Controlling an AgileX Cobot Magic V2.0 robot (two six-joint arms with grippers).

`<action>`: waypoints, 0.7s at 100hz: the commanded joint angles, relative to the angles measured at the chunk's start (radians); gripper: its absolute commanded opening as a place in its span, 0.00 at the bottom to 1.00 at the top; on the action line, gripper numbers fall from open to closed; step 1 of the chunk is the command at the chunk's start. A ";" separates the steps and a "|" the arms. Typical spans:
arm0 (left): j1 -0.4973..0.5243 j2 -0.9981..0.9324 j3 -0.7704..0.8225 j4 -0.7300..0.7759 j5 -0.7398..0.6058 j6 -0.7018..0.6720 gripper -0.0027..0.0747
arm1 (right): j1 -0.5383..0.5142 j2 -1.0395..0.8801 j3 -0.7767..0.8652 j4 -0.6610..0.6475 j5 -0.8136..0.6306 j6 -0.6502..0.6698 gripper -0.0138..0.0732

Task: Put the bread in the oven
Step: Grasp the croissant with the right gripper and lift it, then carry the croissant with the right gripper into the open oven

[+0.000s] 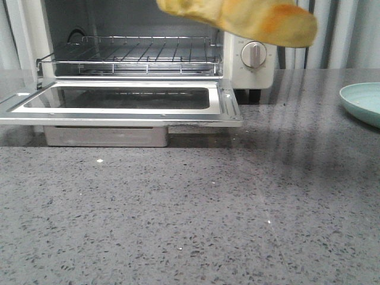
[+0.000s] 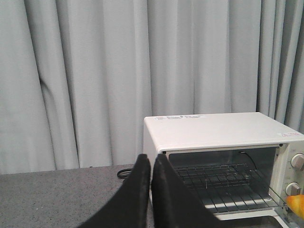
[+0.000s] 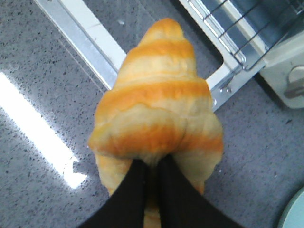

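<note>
The left gripper (image 2: 151, 190) hangs with fingers pressed together, empty, the one oven (image 2: 223, 161) just ahead of it — door (image 1: 122, 104) dropped flat, rack (image 1: 133, 53) bare. The right gripper (image 3: 152, 173) pinches the single bread (image 3: 156, 118) around its middle, aloft beyond the door's corner, near two knobs (image 1: 254, 54). One pale green plate (image 1: 363, 102) sits on the counter (image 1: 196, 214) well off to its right.
</note>
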 commanded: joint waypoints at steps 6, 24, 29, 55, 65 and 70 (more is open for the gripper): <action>0.001 0.015 -0.025 0.000 -0.060 0.000 0.01 | 0.032 -0.007 -0.036 -0.127 -0.100 -0.005 0.08; 0.001 0.015 -0.025 0.000 -0.058 0.000 0.01 | 0.046 0.014 -0.036 -0.198 -0.209 -0.005 0.08; 0.001 0.015 -0.025 0.000 -0.055 0.000 0.01 | 0.046 0.021 -0.037 -0.222 -0.243 -0.005 0.08; 0.001 0.015 -0.025 -0.007 -0.042 0.000 0.01 | 0.046 0.093 -0.038 -0.328 -0.308 -0.005 0.08; 0.001 0.015 -0.025 -0.007 -0.033 0.000 0.01 | 0.046 0.121 -0.057 -0.328 -0.308 -0.003 0.08; 0.001 0.015 -0.025 -0.009 -0.031 0.000 0.01 | 0.046 0.132 -0.075 -0.328 -0.308 -0.003 0.08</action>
